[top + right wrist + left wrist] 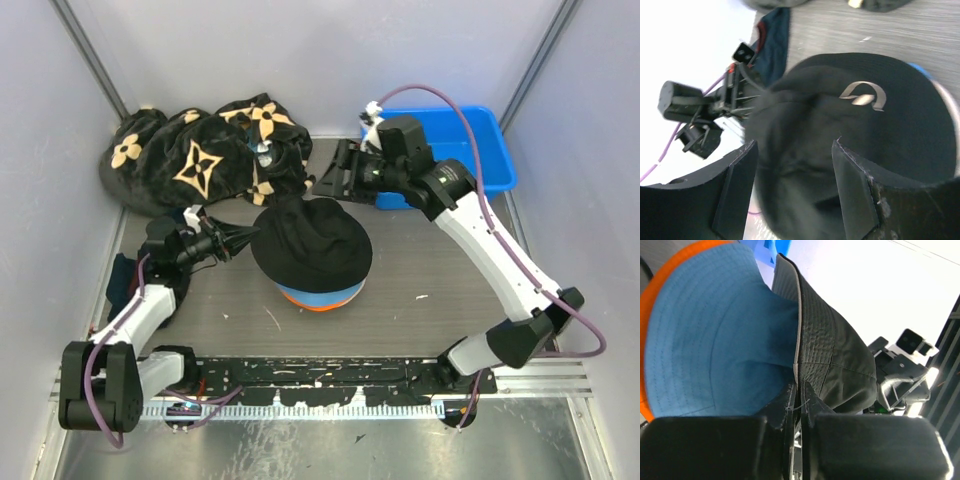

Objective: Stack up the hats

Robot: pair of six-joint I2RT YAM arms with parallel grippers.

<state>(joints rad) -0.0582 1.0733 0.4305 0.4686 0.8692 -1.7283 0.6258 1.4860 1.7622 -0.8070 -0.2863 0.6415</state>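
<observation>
Black fabric bucket hat [312, 245] tops the pile at the middle of the tabletop [440, 280], covering the light blue fabric bucket hat [325, 296] and the bright orange fabric bucket hat [312, 307]. The left tool [245, 240] meets its brim on the side facing the left edge, probably to square it over the pile. The right tool [332, 172] hangs towards the far edge, apart from the hat.

From the left wrist, the left tool [797, 405] is clenched on the black brim, with the light blue hat beneath.

From the right wrist, the right tool [794, 143] is spread wide above the black crown, holding nothing.
</observation>
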